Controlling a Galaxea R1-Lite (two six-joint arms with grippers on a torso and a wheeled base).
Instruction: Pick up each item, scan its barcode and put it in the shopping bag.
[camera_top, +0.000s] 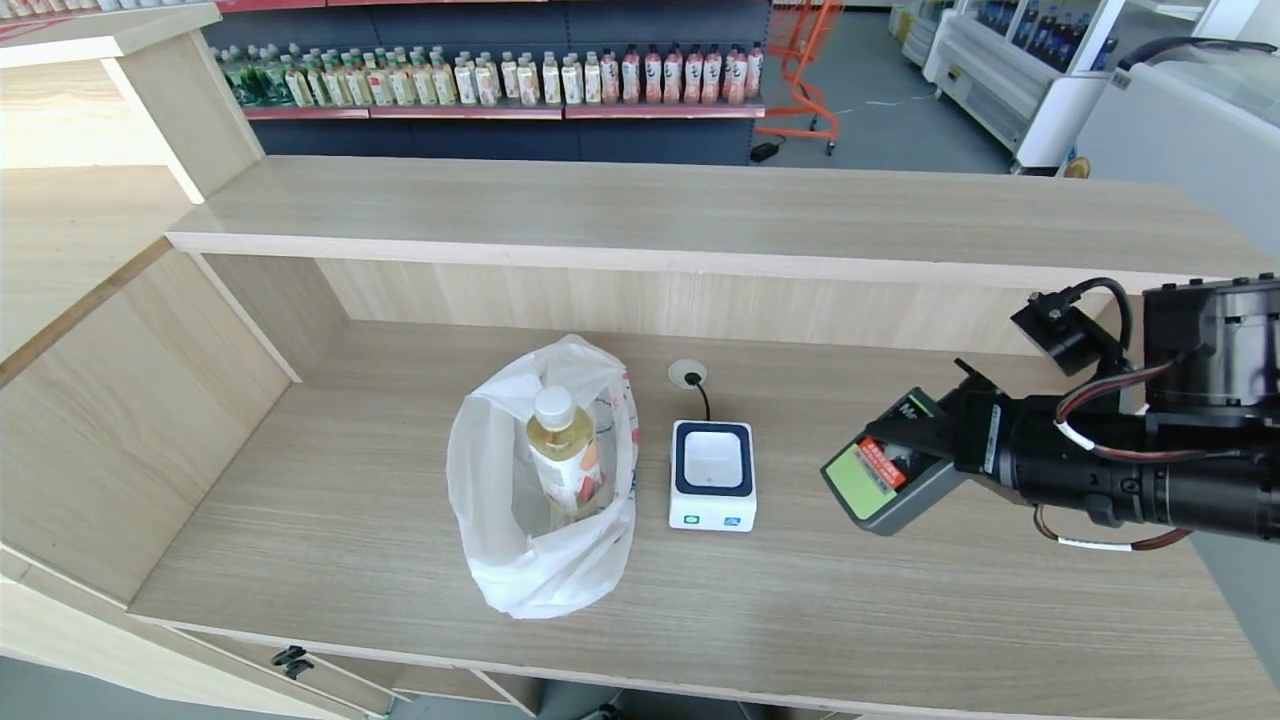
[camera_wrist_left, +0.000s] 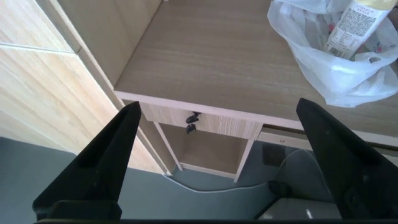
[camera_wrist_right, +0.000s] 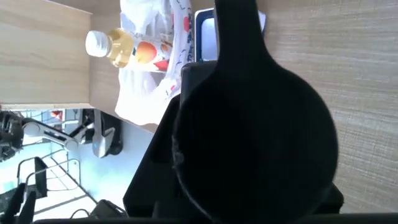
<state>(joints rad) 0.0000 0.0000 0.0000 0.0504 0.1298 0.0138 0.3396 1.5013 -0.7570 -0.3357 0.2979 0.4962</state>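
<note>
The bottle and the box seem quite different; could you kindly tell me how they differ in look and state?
The bottle stands in the white bag; the box is clamped in the right gripper, right of the scanner. The bottle is round and clear, with yellow drink and a white cap; the box is flat-sided, dark grey with a green face. The bottle is nearly upright; the box tilted.
</note>
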